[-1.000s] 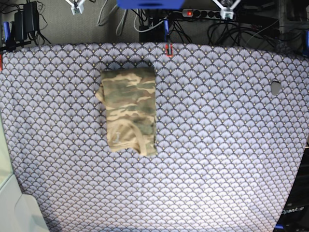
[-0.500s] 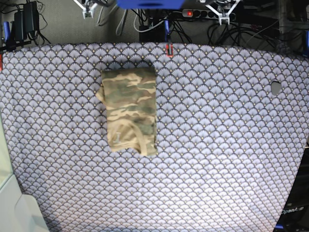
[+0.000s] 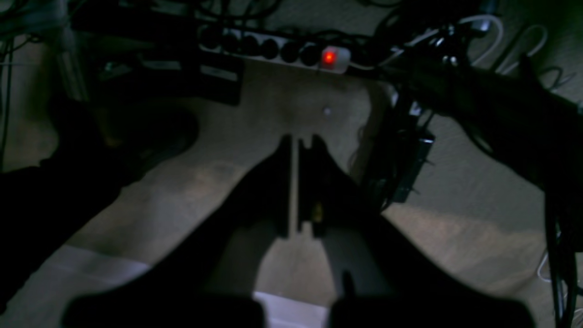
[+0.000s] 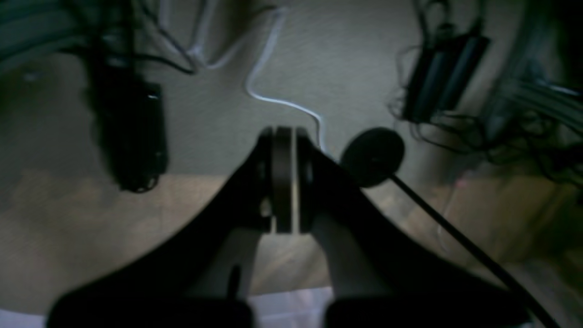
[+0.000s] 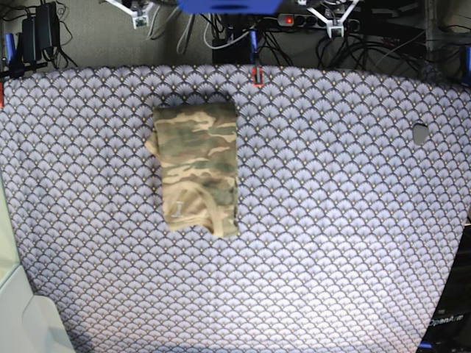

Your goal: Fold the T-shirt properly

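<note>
The camouflage T-shirt (image 5: 197, 168) lies folded into a compact upright rectangle on the left-centre of the patterned tablecloth (image 5: 331, 220). Both arms are drawn back beyond the table's far edge, far from the shirt. The left gripper (image 5: 329, 22) shows at the top right of the base view; in its wrist view the left gripper (image 3: 300, 146) is shut with nothing in it, above the floor. The right gripper (image 5: 138, 15) shows at the top left; in its wrist view the right gripper (image 4: 284, 136) is shut and empty. Neither wrist view shows the shirt.
A power strip (image 3: 278, 48) with a red light, cables and adapters (image 4: 130, 132) lie on the floor behind the table. A red clamp (image 5: 257, 76) grips the far table edge. A small hole (image 5: 420, 133) marks the cloth at right.
Both grippers have shifted slightly inward along the top edge of the base view. The folded shirt has not moved.
</note>
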`<state>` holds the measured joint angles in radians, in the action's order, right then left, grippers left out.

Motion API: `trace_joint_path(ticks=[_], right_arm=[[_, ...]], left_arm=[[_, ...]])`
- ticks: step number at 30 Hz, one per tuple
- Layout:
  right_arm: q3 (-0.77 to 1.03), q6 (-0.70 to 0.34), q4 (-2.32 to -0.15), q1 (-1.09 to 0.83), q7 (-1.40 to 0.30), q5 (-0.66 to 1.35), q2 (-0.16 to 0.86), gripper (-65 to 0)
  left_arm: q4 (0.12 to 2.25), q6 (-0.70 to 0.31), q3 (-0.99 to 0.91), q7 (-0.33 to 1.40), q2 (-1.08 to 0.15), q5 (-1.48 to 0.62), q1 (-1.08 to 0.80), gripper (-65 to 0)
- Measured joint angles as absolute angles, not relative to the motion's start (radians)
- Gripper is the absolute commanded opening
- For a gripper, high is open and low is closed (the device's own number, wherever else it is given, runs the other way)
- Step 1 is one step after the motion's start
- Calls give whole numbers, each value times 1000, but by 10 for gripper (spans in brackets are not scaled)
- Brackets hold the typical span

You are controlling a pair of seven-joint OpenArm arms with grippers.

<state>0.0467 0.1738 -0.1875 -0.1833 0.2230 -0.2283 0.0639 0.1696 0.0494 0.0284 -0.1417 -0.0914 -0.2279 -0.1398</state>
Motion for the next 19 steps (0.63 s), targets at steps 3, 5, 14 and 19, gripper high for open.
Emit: trace_joint_path(ticks=[3, 5, 14, 19], right_arm=[[59, 174, -154, -175, 232, -229, 62, -650], [59, 174, -139, -173, 226, -228, 56, -650], [59, 174, -139, -176, 229, -228, 46, -650], [59, 174, -139, -176, 260, -228, 59, -650]], left_arm=[[130, 49, 28, -150, -94, -228, -113, -646], [107, 49, 28, -151, -93, -228, -93, -646], [86, 50, 90, -151, -91, -224, -87, -646], [86, 49, 129, -151, -84, -225, -85, -646]])
